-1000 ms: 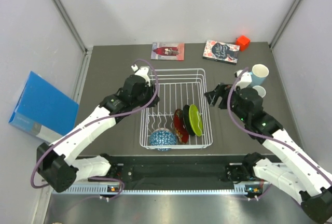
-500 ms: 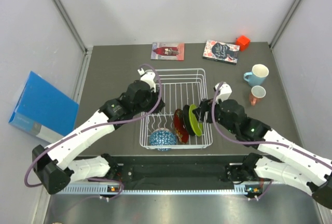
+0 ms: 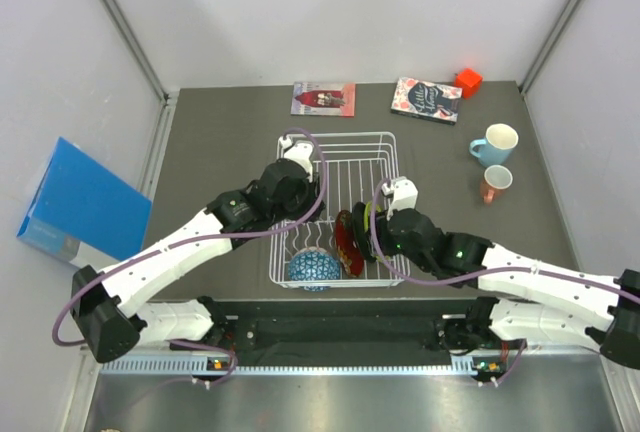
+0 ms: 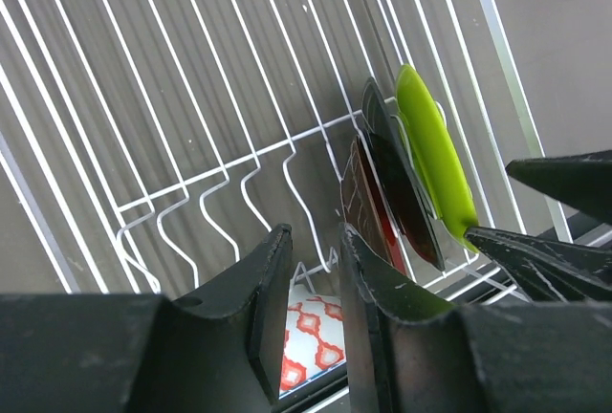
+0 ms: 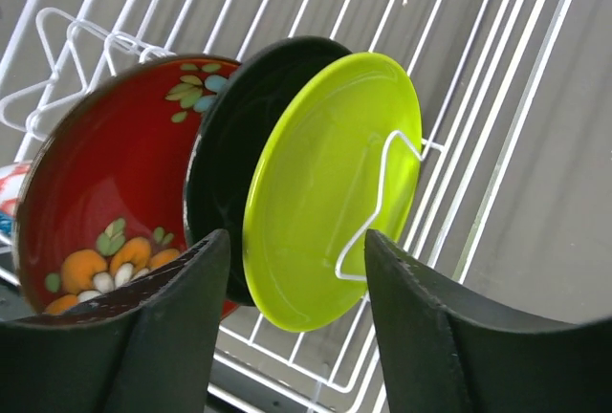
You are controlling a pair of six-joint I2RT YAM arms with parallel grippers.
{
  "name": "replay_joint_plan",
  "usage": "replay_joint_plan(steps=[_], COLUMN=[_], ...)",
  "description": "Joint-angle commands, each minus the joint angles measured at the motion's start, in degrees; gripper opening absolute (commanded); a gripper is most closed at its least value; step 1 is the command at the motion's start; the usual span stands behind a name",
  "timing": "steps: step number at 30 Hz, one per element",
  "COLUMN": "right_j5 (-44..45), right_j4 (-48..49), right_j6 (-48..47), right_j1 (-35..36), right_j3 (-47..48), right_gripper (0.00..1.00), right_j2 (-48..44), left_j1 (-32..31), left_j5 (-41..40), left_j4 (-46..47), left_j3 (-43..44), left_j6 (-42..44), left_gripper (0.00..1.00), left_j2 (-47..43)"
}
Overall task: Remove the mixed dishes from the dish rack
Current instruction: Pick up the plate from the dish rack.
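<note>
Seen from above, the white wire dish rack [image 3: 345, 136] holds a blue-patterned bowl [image 3: 312, 269] in its near-left corner. Just right of the bowl is a red flower-patterned plate [image 3: 346, 242]. A light blue mug [image 3: 497, 142] and a small salmon-pink cup [image 3: 494, 183] stand well to the right of the rack, so I judge them already unloaded. The left gripper [image 3: 308, 214] hangs over the middle of the rack, and the right gripper [image 3: 375, 224] is over its near-right part.

In the left wrist view, the left gripper [image 4: 314, 241] has its jaws a little apart with nothing between them. It is above the wavy dividers, left of the plates.

In the right wrist view, a lime green round plate [image 5: 325, 174] stands on edge, rightmost in the rack. A black round plate [image 5: 229, 136] leans just behind it. The right gripper [image 5: 292, 241] has its jaws apart on both sides of the lime plate's lower edge, not yet clamped.

The step in hand seems to be taking the lime plate. The next move calls for closing on its rim only. Then it should go straight up, because a wire loop crosses its face and the black plate is very close.
</note>
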Motion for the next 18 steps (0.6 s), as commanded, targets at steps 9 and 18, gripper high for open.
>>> replay_joint_plan(steps=[9,18], right_j5=[5.3,3.9], right_j4=[1.1,2.9], right_j6=[-0.4,-0.1], right_j1=[2.3,2.4], right_j3=[5.7,4.6], right_gripper=[0.49,0.35], right_j2=[7.0,10.5], left_j1=[-0.1,-0.2], left_j5=[-1.8,-1.9], left_j4=[1.7,1.9], left_j3=[-1.4,-2.3], left_j6=[-0.9,-0.9], left_gripper=[0.31,0.31], left_j2=[-1.6,-1.5])
